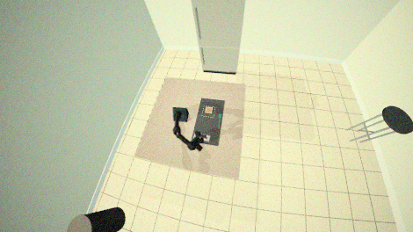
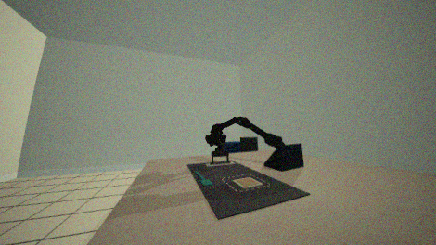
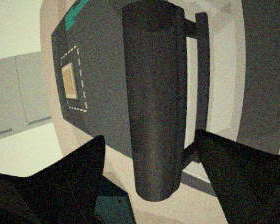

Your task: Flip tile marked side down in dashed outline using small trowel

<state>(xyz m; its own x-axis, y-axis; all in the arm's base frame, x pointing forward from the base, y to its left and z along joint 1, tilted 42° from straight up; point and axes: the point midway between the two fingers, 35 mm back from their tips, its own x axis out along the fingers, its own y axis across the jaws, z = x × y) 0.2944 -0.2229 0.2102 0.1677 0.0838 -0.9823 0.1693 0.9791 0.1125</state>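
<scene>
The gripper (image 1: 200,138) (image 2: 220,150) (image 3: 151,139) is released, its fingers apart around the dark handle (image 3: 153,100) of a pale-plated trowel (image 1: 206,139) (image 2: 218,163) at one end of the mat (image 1: 210,126) (image 2: 232,201) (image 3: 105,65); the tile (image 1: 208,110) (image 2: 247,183) (image 3: 69,82) lies inside the dashed outline, its marking unclear; a teal tool (image 1: 220,121) (image 2: 206,182) (image 3: 76,14) lies nearby.

Square tile (image 1: 208,110) (image 2: 249,183) (image 3: 69,81), orange-tan face up with paler border, lies flat inside white dashed outline (image 1: 202,116) (image 2: 269,183) (image 3: 79,59) on dark mat (image 1: 207,125) (image 2: 264,197) (image 3: 105,65). Small trowel (image 1: 206,138) (image 2: 220,163) (image 3: 153,100), dark round handle above pale plate, sits upright at mat's opposite end, well apart from tile.
</scene>
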